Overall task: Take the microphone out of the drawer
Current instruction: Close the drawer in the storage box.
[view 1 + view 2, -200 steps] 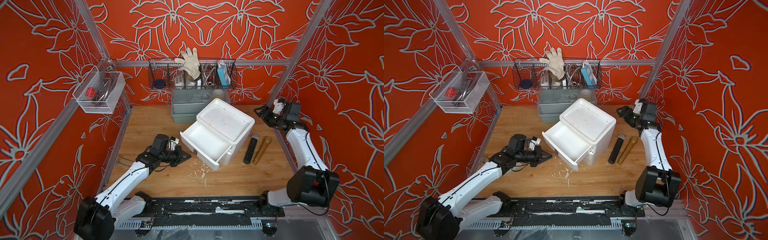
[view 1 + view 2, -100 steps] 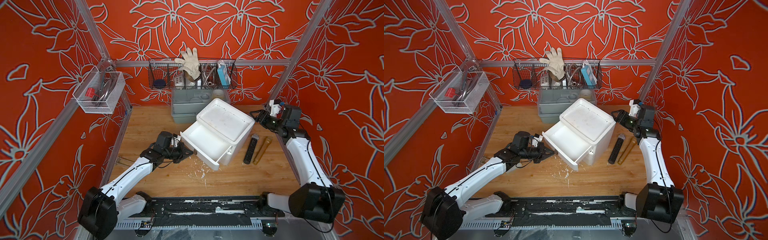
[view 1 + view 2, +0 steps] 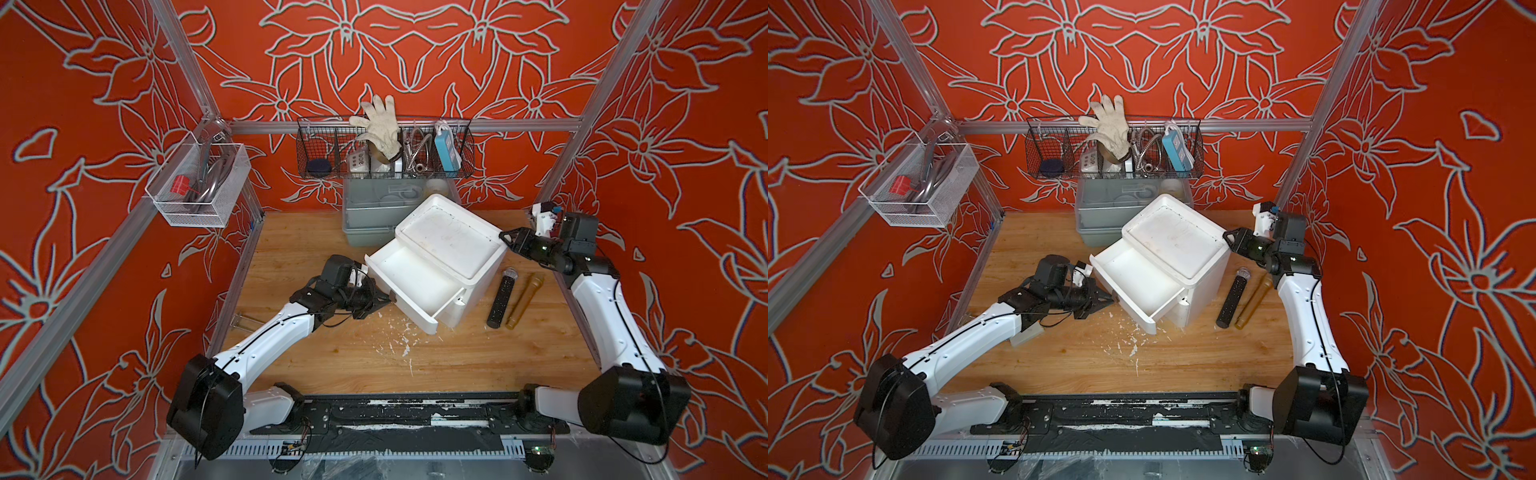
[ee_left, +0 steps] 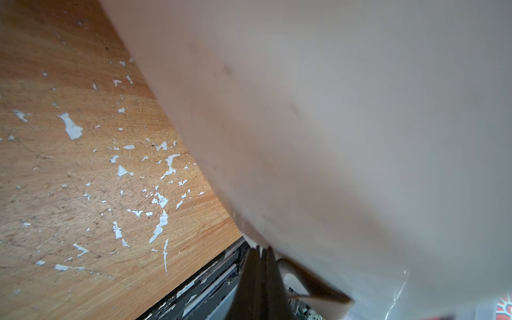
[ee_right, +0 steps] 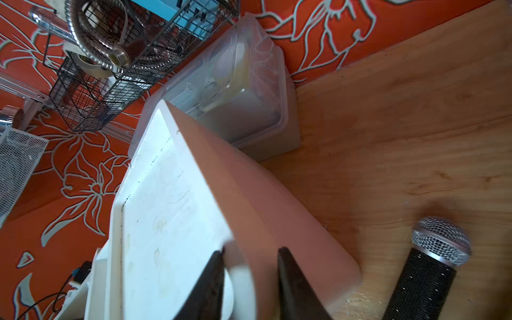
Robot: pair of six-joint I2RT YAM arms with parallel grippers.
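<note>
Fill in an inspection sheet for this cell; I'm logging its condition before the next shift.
Surface: wooden tabletop, scuffed, with white flecks scattered in front of the drawer unit.
Job's things: the unit stands skewed, its drawer pulled open with nothing seen inside; black microphone lies on the table beside it.
Clutter: gold microphone alongside the black one; grey lidded bin behind the unit.
Grippers: left gripper shut, tips at the drawer front; right gripper clamped on the unit's rear corner rim.
Cables: black cable loops off the left wrist.
Surroundings: wire basket with glove on the back wall; mesh basket on the side wall.
</note>
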